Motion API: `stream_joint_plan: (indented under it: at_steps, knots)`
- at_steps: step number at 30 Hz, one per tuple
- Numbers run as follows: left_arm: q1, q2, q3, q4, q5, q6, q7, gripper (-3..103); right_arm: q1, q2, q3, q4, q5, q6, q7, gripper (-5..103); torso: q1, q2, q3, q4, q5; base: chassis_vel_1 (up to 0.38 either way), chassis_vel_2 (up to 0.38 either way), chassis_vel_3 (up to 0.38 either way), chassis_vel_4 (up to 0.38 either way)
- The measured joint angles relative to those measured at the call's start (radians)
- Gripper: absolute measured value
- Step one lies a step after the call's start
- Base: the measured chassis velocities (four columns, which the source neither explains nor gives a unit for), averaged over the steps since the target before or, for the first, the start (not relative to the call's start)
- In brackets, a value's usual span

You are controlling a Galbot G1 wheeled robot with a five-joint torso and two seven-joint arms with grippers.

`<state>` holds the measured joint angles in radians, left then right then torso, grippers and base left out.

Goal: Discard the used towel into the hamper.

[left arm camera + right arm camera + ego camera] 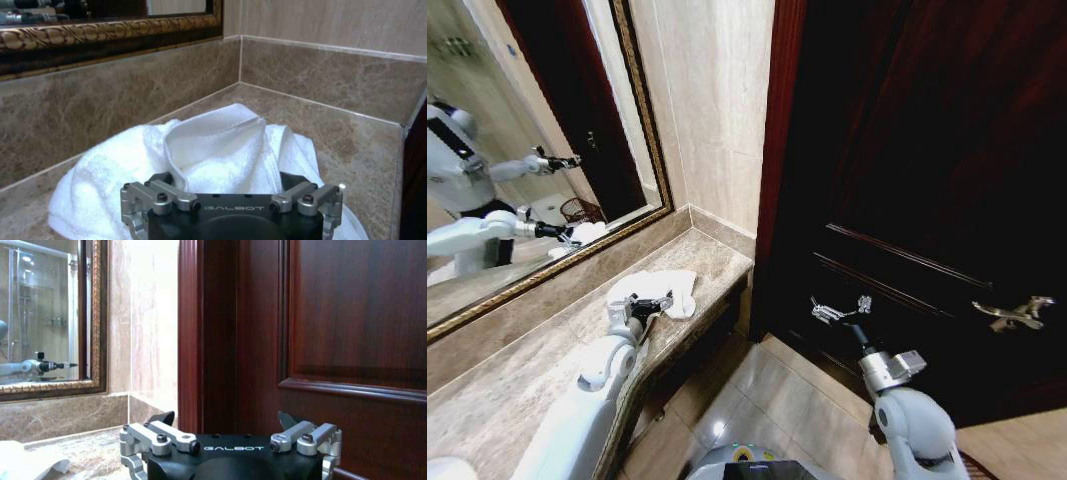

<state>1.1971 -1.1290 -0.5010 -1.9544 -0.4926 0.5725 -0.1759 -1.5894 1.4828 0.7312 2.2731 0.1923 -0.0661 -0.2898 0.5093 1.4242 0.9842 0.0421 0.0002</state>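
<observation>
Towel (659, 290), white and crumpled, lies on the marble desk (537, 350) toward its far right end, near the corner where the backsplash meets the side wall. From my head camera the left claw (649, 303) sits right at the towel's near edge, over it. On the left wrist view the towel (213, 155) bunches up just ahead of the claw (230, 177), with a raised fold standing between the two dark fingertips (160, 177). Fingers are spread apart on either side of that fold; I can't quite tell if they touch the cloth, the tips are mostly hidden behind the claw body.

Right claw (842, 308) hangs in the air well to the right of the desk, in front of the dark wooden door (927, 180), above the tiled floor (757, 390). On the right wrist view its fingers (162, 418) are apart, nothing between them, facing the door frame (200, 335).

Gold-framed mirror (547, 130) runs along the wall above the desk; in its reflection I see a small dark wire basket, likely the hamper (582, 211). Brass door handle (1012, 314) at far right.
</observation>
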Motion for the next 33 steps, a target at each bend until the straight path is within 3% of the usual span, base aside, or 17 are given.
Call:
stream_joint_plan:
  at_steps: [7, 10, 14, 18, 24, 26, 28, 30, 33]
  knots:
    - [-0.020, -0.003, 0.010, 0.024, 0.007, 0.006, 0.003, 102, -0.002, -0.001, 0.006, -0.006, -0.001, 0.008, 0.000, 100, 0.000, 0.000, 0.000, -0.0001, -0.0001, 0.000, 0.000, 0.000, 0.000]
    - [-0.020, -0.004, 0.010, 0.026, 0.010, 0.007, 0.002, 99, -0.003, -0.002, 0.007, -0.007, 0.000, 0.010, 0.000, 100, 0.000, 0.000, 0.000, 0.0000, 0.0000, 0.000, 0.000, 0.000, 0.000]
    - [-0.019, -0.006, 0.010, 0.034, 0.018, 0.007, -0.001, 85, -0.005, -0.001, 0.007, -0.008, 0.001, 0.015, 0.000, 100, 0.000, 0.000, 0.000, 0.0000, 0.0000, 0.000, 0.000, 0.000, 0.000]
    - [-0.017, -0.008, 0.009, 0.035, 0.020, 0.007, -0.003, 81, -0.008, -0.001, 0.008, -0.008, 0.002, 0.020, 0.000, 100, 0.000, 0.000, 0.000, 0.0000, 0.0001, 0.000, 0.000, 0.000, 0.000]
    - [-0.012, -0.009, 0.008, 0.023, 0.022, -0.001, -0.004, 54, -0.012, -0.003, 0.012, -0.010, 0.006, 0.028, 0.000, 100, 0.000, 0.000, 0.000, -0.0002, -0.0001, 0.000, 0.000, 0.000, 0.000]
    - [-0.012, -0.009, 0.007, 0.023, 0.022, -0.004, -0.004, 54, -0.012, -0.003, 0.012, -0.010, 0.006, 0.028, 0.000, 100, 0.000, 0.000, 0.000, -0.0002, -0.0001, 0.000, 0.000, 0.000, 0.000]
    - [-0.010, -0.009, 0.005, 0.024, 0.022, -0.010, -0.003, 43, -0.011, -0.003, 0.012, -0.010, 0.006, 0.028, 0.000, 100, 0.000, 0.000, 0.000, -0.0003, -0.0001, 0.000, 0.000, 0.000, 0.000]
    - [-0.008, -0.009, 0.003, 0.024, 0.022, -0.012, -0.003, 43, -0.011, -0.002, 0.012, -0.010, 0.006, 0.029, 0.000, 100, 0.000, 0.000, 0.000, -0.0002, -0.0002, 0.000, 0.000, 0.000, 0.000]
    - [-0.002, -0.010, -0.001, 0.023, 0.022, -0.015, 0.000, 31, -0.011, -0.003, 0.012, -0.011, 0.006, 0.030, 0.000, 100, 0.000, 0.000, 0.000, -0.0002, -0.0001, 0.000, 0.000, 0.000, 0.000]
